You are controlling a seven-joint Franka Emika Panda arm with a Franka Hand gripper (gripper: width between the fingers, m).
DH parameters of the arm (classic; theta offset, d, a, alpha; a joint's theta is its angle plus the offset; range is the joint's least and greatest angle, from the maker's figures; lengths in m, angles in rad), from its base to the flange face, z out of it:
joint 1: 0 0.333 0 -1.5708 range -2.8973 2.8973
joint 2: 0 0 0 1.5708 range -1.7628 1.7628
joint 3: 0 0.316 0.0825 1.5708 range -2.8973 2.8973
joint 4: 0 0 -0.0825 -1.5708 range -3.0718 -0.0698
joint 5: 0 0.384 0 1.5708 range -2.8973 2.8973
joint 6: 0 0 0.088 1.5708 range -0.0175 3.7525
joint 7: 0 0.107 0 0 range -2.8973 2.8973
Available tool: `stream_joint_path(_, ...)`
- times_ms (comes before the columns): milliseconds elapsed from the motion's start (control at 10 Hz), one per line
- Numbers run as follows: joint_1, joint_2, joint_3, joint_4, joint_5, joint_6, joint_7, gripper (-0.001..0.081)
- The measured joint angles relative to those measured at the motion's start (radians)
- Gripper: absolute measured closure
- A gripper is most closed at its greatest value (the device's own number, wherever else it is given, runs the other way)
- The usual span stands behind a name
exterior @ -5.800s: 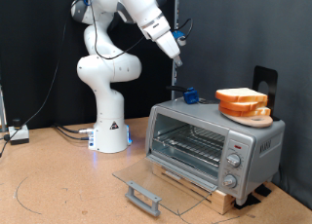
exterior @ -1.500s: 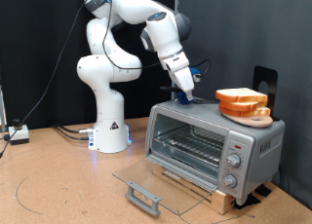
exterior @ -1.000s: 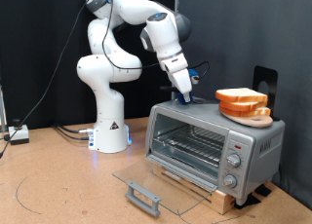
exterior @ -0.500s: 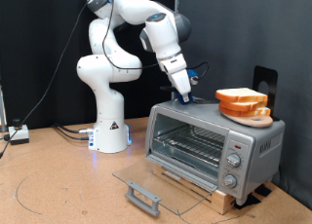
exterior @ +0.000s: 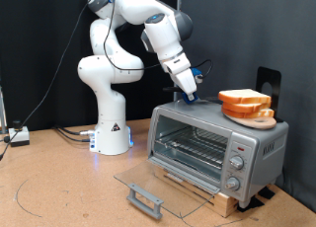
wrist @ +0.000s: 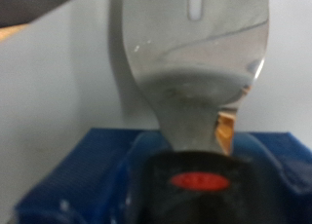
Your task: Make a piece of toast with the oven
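The silver oven [exterior: 259, 141] stands at the exterior view's right with its glass door [exterior: 163, 181] folded down flat and its wire rack [exterior: 193, 146] bare. Three slices of toast [exterior: 243, 98] lie stacked on a pale wooden board [exterior: 260, 115] on the oven's roof. My gripper [exterior: 189, 93] is down at a blue block [exterior: 194, 98] on the roof's far left corner. The wrist view is filled by a metal spatula blade [wrist: 192, 51] with a black handle [wrist: 195, 175] set in that blue block [wrist: 68, 185]. My fingers do not show there.
The oven sits on a wooden board [exterior: 202, 191]. The door's grey bar handle [exterior: 145, 198] reaches out over the table towards the exterior view's bottom. The knobs [exterior: 235, 164] are on the oven's right front. Cables and a box [exterior: 18, 135] lie at the exterior view's left.
My arm came down from high above the oven to the blue block on its roof. Over the last second it has hardly moved. The toast and its board have stayed put.
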Motion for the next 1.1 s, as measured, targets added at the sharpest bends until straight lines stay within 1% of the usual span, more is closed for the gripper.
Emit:
stream_joint_path(200, 0.0, -0.002, -0.024, 0.003, -0.003, -0.039, -0.007, 0.0405)
stream_joint_path(400, 0.0, -0.022, -0.039, 0.004, -0.006, -0.044, -0.007, 0.0405)
stream_joint_path(600, 0.0, -0.076, -0.089, 0.007, -0.016, -0.065, -0.007, 0.0395)
stream_joint_path(800, -0.002, -0.127, -0.158, 0.016, -0.047, -0.127, -0.006, 0.0395)
stream_joint_path(1000, -0.011, -0.113, -0.151, 0.051, -0.054, -0.126, 0.002, 0.0395)
stream_joint_path(1100, -0.033, -0.115, -0.167, 0.055, -0.073, -0.126, 0.002, 0.0395)
